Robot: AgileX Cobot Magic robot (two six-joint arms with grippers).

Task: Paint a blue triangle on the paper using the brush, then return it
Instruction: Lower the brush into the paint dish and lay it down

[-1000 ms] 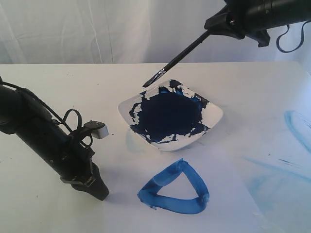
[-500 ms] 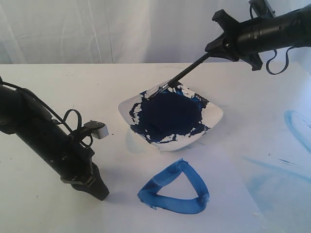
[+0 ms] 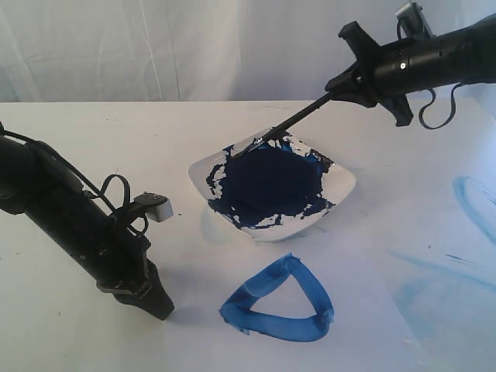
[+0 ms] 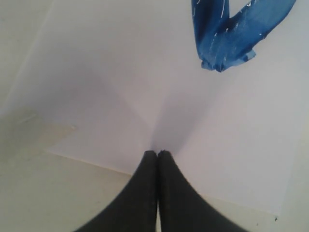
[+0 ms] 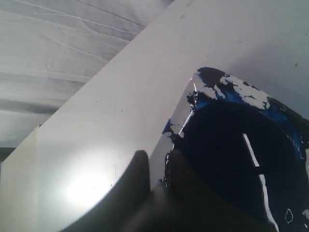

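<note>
"Just ahead of the left gripper [image 4: 157, 152], whose jaws are pressed together on nothing, tips down at the paper [image 4: 120, 96], the blue triangle [image 3: 283, 328] looks complete?"
"Yes, so I judge the return is in hand. Beyond it, the brush [image 3: 298, 120] slants from the right gripper [image 3: 334, 89], jaws clamped on its handle, bristles at the back-left rim of the dish."
"Next?"
"Lower it to rest on the dish, then part the jaws."

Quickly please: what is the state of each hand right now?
Left hand: closed, holding nothing.
Right hand: closed on the brush, whose tip is at the far rim of the dish.
</note>
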